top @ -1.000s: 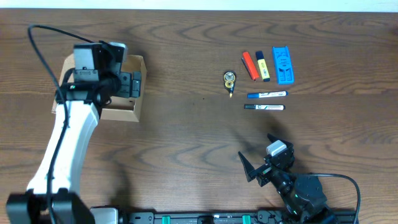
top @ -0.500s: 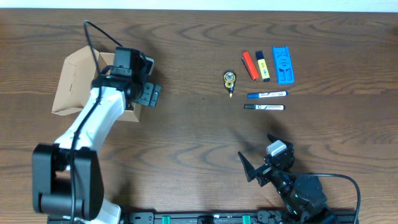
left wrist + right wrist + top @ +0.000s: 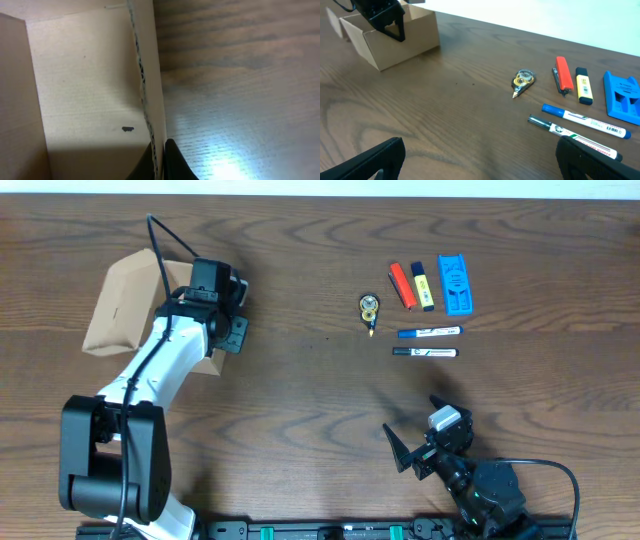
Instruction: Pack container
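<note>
on wood table (image 3: 300, 410), container (image 3: 390, 42) opens upward, lid (image 3: 118, 308) left.

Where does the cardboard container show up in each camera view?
Overhead: the container sits at the far left, partly under the left arm.
Left wrist: the container fills the left half of the frame, seen very close.
Right wrist: the container is in the upper left corner, far across the table.
Shared landmark: the left gripper, its fingers astride the container's side wall, shows in all three views.
</note>
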You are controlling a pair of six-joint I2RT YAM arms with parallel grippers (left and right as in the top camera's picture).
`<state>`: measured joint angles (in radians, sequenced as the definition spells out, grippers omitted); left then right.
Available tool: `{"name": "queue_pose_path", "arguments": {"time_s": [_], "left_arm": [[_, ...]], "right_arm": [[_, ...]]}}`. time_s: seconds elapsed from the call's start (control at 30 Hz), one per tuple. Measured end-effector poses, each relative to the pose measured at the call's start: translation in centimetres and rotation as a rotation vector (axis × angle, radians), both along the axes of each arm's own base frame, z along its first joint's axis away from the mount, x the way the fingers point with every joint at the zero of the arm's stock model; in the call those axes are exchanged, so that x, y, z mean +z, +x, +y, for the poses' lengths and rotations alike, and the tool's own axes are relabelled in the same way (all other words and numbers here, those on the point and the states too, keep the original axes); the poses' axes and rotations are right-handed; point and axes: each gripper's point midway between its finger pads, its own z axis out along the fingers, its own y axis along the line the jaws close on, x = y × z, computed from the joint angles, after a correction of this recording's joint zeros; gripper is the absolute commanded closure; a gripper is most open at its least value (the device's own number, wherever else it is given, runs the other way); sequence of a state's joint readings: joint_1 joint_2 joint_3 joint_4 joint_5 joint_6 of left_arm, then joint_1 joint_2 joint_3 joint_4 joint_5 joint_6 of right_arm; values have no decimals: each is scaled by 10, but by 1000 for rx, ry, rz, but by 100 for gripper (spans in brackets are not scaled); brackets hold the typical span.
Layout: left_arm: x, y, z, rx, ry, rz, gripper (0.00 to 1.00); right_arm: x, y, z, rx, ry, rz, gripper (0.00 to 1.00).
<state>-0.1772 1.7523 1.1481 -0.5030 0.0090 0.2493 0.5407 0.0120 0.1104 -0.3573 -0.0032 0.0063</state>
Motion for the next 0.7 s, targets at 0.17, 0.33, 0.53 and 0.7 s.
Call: {"name": "queue_pose_path", "arguments": {"time_s": [0.17,0.33,0.53,0.7], "left_arm": [[2,-13,-48,-275,27,2,94],[9,-41,-103,-650,91,-12,94],[6,-73,-129,-1000,180,20,95],[3,-84,-125,-1127,215,53,95]], "right_arm": [[0,0,0,0,0,0,1],[0,0,0,0,0,0,1],[0,0,0,0,0,0,1],[0,0,0,0,0,0,1]]}}
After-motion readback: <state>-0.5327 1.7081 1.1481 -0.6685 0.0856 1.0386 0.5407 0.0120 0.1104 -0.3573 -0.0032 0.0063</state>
